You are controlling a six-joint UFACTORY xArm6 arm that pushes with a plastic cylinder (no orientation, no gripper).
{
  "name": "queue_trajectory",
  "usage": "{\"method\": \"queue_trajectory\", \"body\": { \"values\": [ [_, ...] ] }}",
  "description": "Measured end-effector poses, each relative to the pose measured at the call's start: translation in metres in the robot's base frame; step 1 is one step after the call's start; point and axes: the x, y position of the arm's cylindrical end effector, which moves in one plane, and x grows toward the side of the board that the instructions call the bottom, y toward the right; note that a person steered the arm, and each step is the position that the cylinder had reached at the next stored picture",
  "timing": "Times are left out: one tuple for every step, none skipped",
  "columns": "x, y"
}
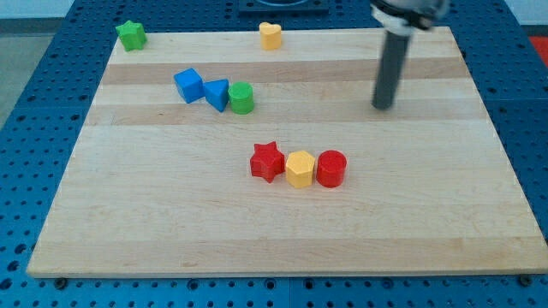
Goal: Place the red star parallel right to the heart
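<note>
Seven blocks: two red, two yellow, two green, two blue? No — counted again belowOne red star (267, 161), one yellow heart (271, 35), six others; my tip (383, 106) upper right

My tip (383, 107) ends a straight, dark grey rod under a black collar.

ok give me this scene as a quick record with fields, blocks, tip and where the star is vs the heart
board: wooden table top
my tip: on bare board, toward the view's right, touching no block
red star: left end of a centre row
row neighbours: yellow hexagon, red cylinder
yellow heart: at the view's top edge
cluster: blue cube, blue triangle, green cylinder
corner: green star, top left
task state: star far below heart, not yet beside it
</note>
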Motion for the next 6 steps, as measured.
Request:
{"method": "queue_trajectory", "body": {
  "values": [
    [0.066, -0.001],
    [0.104, -0.05],
    [0.118, -0.131],
    [0.137, -0.183],
    [0.153, -0.231],
    [0.137, -0.251]
  ]
}}
